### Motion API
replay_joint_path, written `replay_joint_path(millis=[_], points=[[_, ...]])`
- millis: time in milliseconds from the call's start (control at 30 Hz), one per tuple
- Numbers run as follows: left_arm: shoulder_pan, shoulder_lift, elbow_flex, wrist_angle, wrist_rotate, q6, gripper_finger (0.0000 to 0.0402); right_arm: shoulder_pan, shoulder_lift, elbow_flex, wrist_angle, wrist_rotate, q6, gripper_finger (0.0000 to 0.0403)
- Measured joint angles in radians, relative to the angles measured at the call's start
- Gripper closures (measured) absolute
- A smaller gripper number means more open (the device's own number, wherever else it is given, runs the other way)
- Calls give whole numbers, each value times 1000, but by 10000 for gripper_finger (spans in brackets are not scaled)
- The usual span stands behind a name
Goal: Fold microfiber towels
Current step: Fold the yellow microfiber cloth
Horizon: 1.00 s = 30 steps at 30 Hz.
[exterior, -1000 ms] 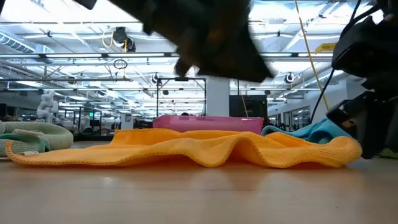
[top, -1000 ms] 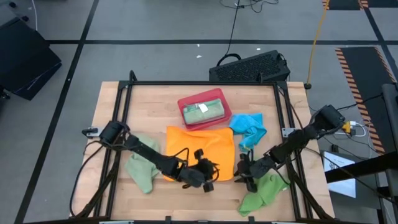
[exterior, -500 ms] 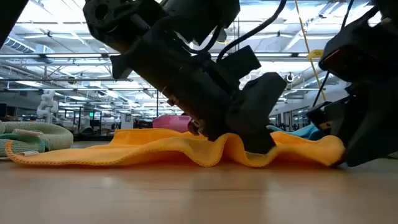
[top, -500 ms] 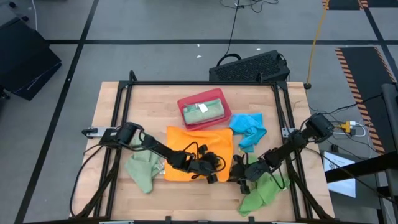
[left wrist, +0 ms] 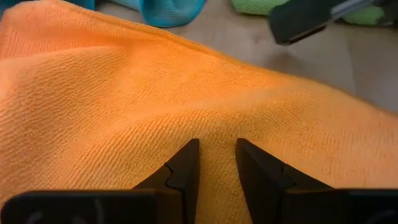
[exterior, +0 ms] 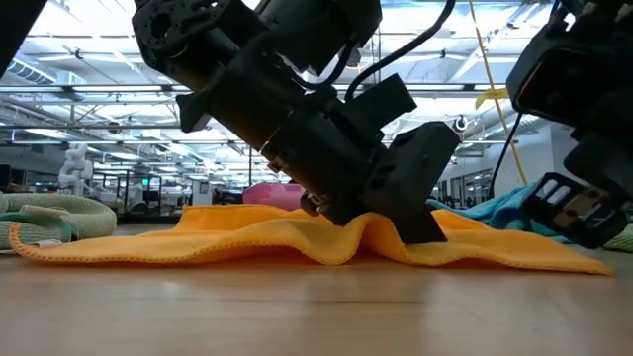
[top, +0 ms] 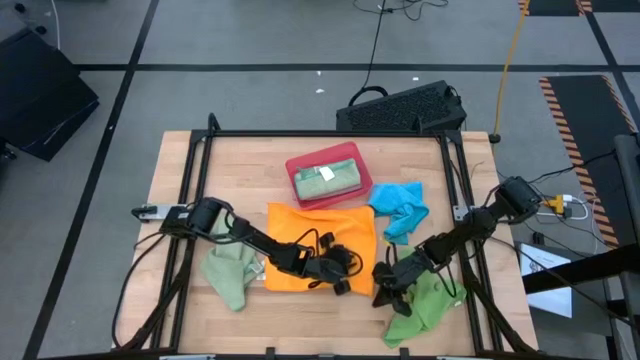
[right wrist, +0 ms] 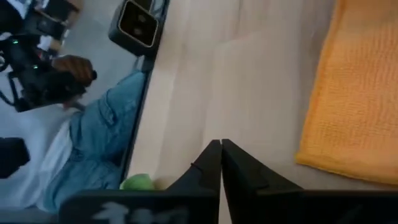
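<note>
Near the surface's front edge | left hand (left wrist: pixel 214 163) part open on the orange towel (top: pixel 322 232) | right hand (right wrist: pixel 220 163) pressed together, empty, beside that towel's front right corner.

Rumpled orange towel (top: pixel 318 236) mid-table among crumpled towels.

- R gripper (right wrist: pixel 220 163): both dark fingers pressed together, nothing between them, tips over bare wood surface (right wrist: pixel 249 87).
- Orange towel (right wrist: pixel 354 93) at approx 2 o'clock from the tips, flat, hemmed edge near but apart.
- Person in blue jeans (right wrist: pixel 102 143) beyond surface edge, approx 9 o'clock.
- Small green bit (right wrist: pixel 137 182) beside fingers.
</note>
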Motion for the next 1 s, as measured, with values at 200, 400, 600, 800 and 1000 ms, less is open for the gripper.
replay_joint_path(millis=[200, 400, 600, 800, 1000], points=[[-18, 1, -1, 30, 0, 38, 293, -3, -9, 0, -29, 4, -21, 399], [-52, -69, -1, 41, 2, 105, 293, 14, -119, 0, -54, 206, -135, 399], [-89, -205, 1, -138, -93, 125, 293, -16, -167, 1, -140, 426, -292, 399], [-93, -286, 1, -573, -285, -133, 293, -61, -140, 0, -310, 432, -302, 399], [-83, -271, 0, -973, -169, -528, 293, -60, -134, 2, -435, 478, -316, 399]])
